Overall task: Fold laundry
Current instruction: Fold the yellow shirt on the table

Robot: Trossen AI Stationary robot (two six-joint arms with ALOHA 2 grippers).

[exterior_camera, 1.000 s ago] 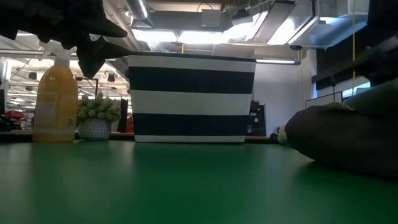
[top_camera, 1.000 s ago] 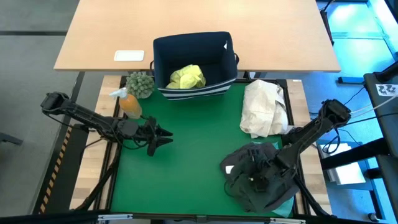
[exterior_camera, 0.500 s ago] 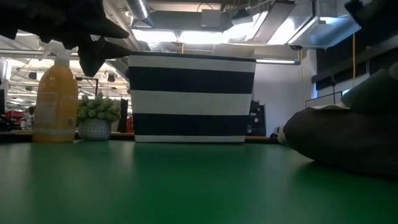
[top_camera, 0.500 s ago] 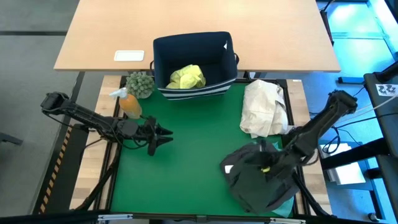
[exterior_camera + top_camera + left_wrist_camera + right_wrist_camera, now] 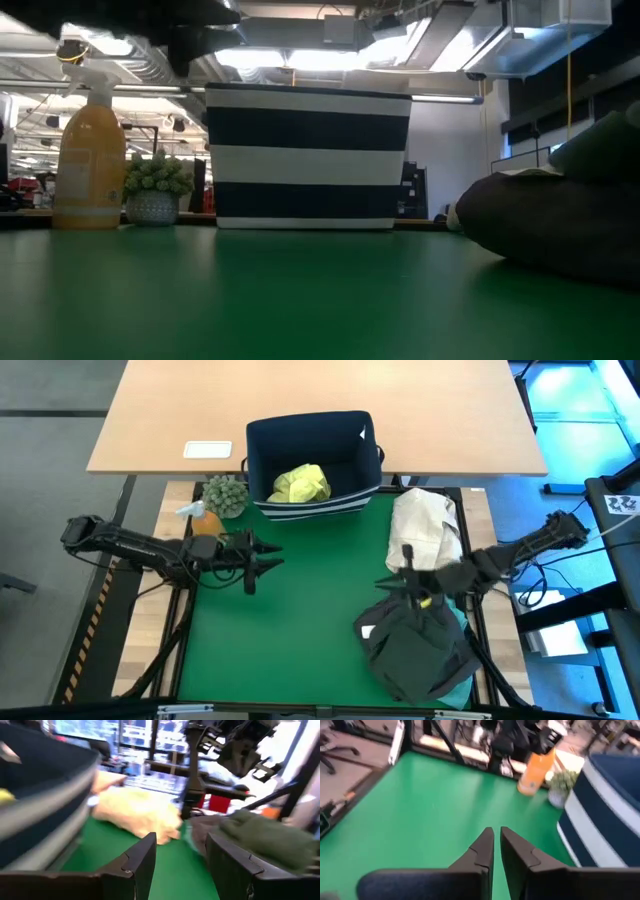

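No legible writing on any item. Green mat [image 5: 300, 630] covers the table; wooden desk [image 5: 320, 410] behind, lit workshop beyond. Dark laundry [image 5: 415, 650] heaped at the mat's right-front; yellow-green shirt [image 5: 300, 483] in the bin [image 5: 262, 450]. Right gripper [image 5: 398, 582] above the heap, fingers a narrow slit apart, holding nothing. Left gripper [image 5: 268, 563] over the mat's left, fingers apart, empty.

charcoal garment [image 5: 415, 650] in a crumpled heap at the mat's near right corner, low dark mound in the low view [image 5: 550, 225]. turquoise garment [image 5: 462, 685] under it, only an edge showing at the heap's right and near side. yellow-green shirt [image 5: 300, 483] bunched up inside the bin at the mat's far edge
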